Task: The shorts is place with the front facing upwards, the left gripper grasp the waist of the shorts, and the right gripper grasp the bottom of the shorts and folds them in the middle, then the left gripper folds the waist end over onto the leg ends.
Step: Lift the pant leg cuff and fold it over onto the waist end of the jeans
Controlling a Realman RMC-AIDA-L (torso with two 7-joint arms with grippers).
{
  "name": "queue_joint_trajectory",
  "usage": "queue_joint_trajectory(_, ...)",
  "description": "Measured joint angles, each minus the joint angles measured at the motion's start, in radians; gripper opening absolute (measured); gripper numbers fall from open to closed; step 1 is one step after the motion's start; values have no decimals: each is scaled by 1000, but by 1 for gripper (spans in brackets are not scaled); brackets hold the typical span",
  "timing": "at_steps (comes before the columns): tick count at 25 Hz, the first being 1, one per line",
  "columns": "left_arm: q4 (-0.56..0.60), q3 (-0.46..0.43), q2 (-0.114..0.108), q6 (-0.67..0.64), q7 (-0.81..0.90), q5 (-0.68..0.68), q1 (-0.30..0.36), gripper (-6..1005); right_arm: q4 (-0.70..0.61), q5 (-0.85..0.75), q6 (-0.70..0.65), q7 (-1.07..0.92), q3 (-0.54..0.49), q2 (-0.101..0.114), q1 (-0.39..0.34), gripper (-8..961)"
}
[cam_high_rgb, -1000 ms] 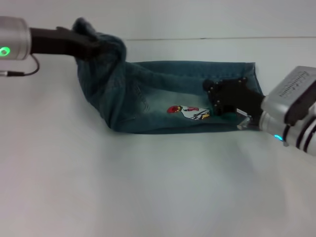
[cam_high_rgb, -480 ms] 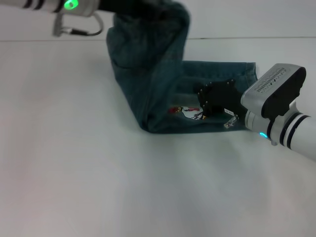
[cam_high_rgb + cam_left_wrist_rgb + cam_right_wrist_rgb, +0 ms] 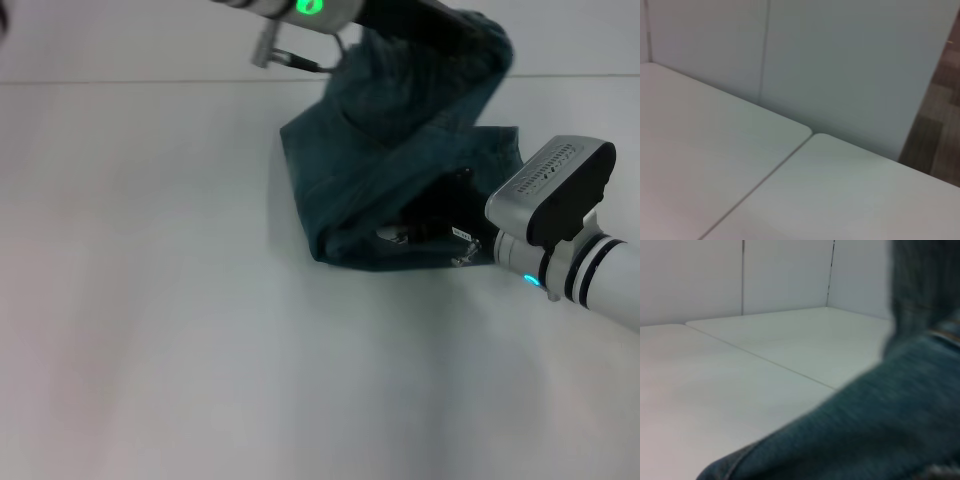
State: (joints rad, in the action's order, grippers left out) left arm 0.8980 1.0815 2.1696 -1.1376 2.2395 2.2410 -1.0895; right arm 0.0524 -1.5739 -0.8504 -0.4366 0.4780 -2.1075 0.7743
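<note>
The blue-green denim shorts [image 3: 350, 170] lie right of the table's middle, folded up on themselves. My left gripper [image 3: 452, 32] comes in from the top, shut on the waist of the shorts [image 3: 487, 52], and holds it in the air above the leg ends [image 3: 508, 138]. Cloth drapes down from it to a crease at the near left. My right gripper [image 3: 432, 222] rests low on the shorts, black and partly covered by the hanging cloth, beside a sliver of the print [image 3: 393, 235]. In the right wrist view the denim [image 3: 880, 430] fills the near corner.
The white table [image 3: 150, 300] stretches wide to the left and front of the shorts. A seam [image 3: 140, 82] runs along its back. The left wrist view shows only two tabletops meeting at a seam [image 3: 765, 177], a wall panel [image 3: 850, 65] and floor [image 3: 940, 110].
My left gripper has carried the waist to the right, over the lower half of the shorts. The crease has shifted right, and cloth now hangs over my right gripper, which stayed put.
</note>
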Motion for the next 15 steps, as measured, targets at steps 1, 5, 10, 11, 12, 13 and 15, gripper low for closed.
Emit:
queue_joint_trajectory(1,-14,25,1,18,4,-11,-6,94,0,0,0,0,0,0,-1,12)
queue_joint_trajectory(5,-62,142,3,96,16,-73,-25,99,1,0,-5,-1,-4,1,-8,14)
queue_joint_trajectory(10,-77,236,5,176,30,-115,-24,104,6,0,-8,-1,-5,4,-18,16)
queue_joint_trajectory(11,-79,247,5,188,33,-118,-23,105,7,0,-10,-1,-5,4,-22,16)
queue_joint_trajectory(12,-80,255,5,198,33,-119,-22,106,8,1,-16,-1,-6,6,-29,17)
queue_joint_trajectory(13,-80,259,5,202,33,-119,-21,107,6,1,-32,-4,-6,7,-41,17)
queue_joint_trajectory(15,-81,264,5,208,31,-119,-18,109,-10,0,-85,-15,0,11,-74,18)
